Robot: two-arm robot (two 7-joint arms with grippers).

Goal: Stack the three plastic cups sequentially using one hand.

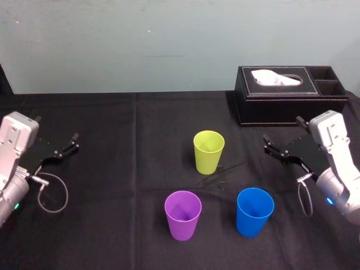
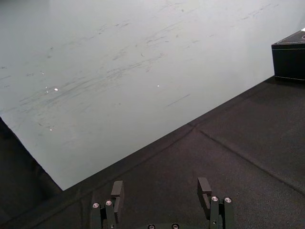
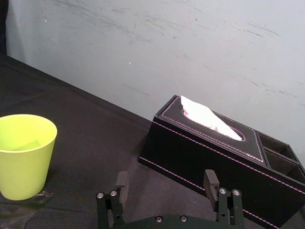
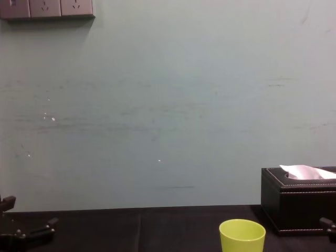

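Three plastic cups stand upright and apart on the black tablecloth: a lime yellow-green cup point(image 1: 208, 151) in the middle, a purple cup point(image 1: 183, 214) nearer me on the left, and a blue cup point(image 1: 254, 211) nearer me on the right. My right gripper point(image 1: 283, 130) hovers open to the right of the lime cup and holds nothing. In the right wrist view the lime cup point(image 3: 23, 155) sits well off to one side of that gripper point(image 3: 166, 183). My left gripper point(image 1: 56, 132) rests open at the far left, away from all cups, with bare cloth between its jaws point(image 2: 160, 191).
A black tissue box point(image 1: 289, 94) with a white tissue and side compartments stands at the back right, just behind my right gripper. A pale wall rises behind the table. Open cloth lies between the cups and along the left side.
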